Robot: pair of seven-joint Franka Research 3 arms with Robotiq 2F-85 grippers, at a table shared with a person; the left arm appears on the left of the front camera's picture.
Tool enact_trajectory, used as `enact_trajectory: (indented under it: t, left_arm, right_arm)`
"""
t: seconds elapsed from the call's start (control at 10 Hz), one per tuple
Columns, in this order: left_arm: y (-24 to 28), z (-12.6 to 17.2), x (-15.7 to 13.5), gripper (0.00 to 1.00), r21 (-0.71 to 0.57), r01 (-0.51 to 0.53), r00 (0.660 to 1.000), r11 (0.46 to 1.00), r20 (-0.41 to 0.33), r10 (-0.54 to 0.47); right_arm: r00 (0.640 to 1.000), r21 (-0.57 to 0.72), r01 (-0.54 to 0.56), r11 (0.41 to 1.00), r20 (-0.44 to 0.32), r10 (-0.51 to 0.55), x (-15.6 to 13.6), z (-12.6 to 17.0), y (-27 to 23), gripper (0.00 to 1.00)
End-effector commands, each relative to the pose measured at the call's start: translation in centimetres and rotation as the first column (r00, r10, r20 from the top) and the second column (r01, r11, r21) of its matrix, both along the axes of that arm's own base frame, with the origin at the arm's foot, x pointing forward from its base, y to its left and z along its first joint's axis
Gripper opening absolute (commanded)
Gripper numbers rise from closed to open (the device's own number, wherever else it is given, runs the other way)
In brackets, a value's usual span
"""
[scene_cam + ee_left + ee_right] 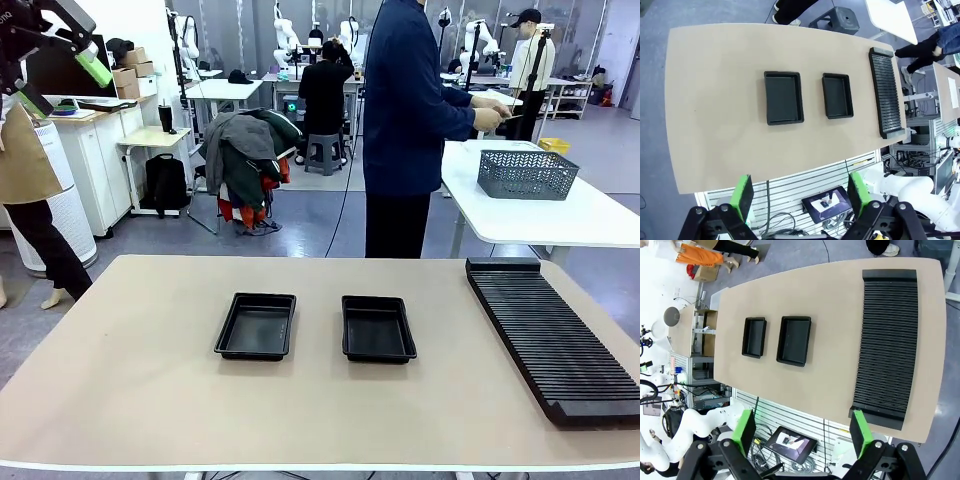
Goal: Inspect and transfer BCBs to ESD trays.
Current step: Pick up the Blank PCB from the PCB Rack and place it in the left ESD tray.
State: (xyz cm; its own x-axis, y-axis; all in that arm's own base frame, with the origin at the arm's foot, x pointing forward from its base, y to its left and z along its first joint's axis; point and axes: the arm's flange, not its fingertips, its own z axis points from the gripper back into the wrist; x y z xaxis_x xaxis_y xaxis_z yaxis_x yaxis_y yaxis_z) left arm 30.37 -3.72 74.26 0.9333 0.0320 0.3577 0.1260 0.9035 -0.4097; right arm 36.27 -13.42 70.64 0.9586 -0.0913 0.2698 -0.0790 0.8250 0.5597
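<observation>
Two empty black ESD trays sit side by side mid-table, the left tray (256, 326) and the right tray (378, 328). From the left wrist view, high above the table, they are the left tray (784, 97) and the right tray (837, 95), far beyond my open, empty left gripper (801, 196). One green pad of that gripper (95, 68) is raised at the top left of the front view. My right gripper (802, 432) also hangs open and empty high over the table, away from both trays (754, 337) (795, 340). The BCBs are out of view.
A long black ribbed slotted rack (555, 340) lies along the table's right side, also seen as the rack (886, 92) and the rack (887, 345). A person in dark blue (405, 130) stands at the far edge, hands toward a white table holding a grey basket (527, 172).
</observation>
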Motion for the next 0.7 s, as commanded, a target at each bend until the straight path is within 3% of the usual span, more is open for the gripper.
enact_trajectory:
  t: [0.0, 0.6]
  left_arm:
    - [-0.05, -0.11, 0.04, 1.0, -0.006, -0.001, 1.0, 1.0, 0.002, 0.001]
    - [-0.05, -0.11, 0.04, 1.0, -0.006, -0.001, 1.0, 1.0, 0.002, 0.001]
  right_arm:
    - [1.0, 0.001, 0.0, 1.0, 0.0, 0.0, 0.0, -0.01, 0.0, 1.0]
    - [1.0, 0.001, 0.0, 1.0, 0.0, 0.0, 0.0, -0.01, 0.0, 1.0]
